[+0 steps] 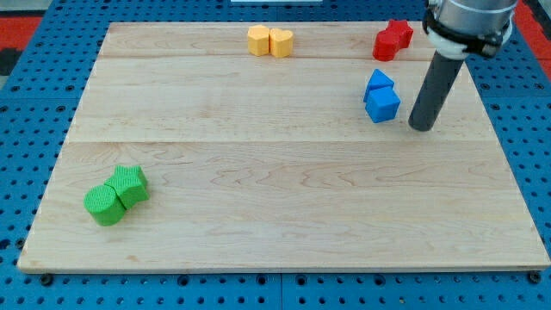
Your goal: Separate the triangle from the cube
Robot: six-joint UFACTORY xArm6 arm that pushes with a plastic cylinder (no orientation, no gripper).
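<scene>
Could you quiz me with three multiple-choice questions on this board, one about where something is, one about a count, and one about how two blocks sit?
1. Where is my tip relative to the blue pair?
A. At the view's right of it
B. At the view's left of it
C. Between the green blocks

2. How many blocks lie on the wooden board?
A. Four
B. Six
C. Eight

3. How do the blue triangle and the blue cube sit?
A. Far apart
B. Touching
C. One stacked on the other

Answers:
1. A: the rod's end rests just right of the cube, apart from it.
2. C: two yellow blocks, two red blocks, two blue, two green blocks.
3. B: the triangle lies against the cube's upper side, with no gap showing.
</scene>
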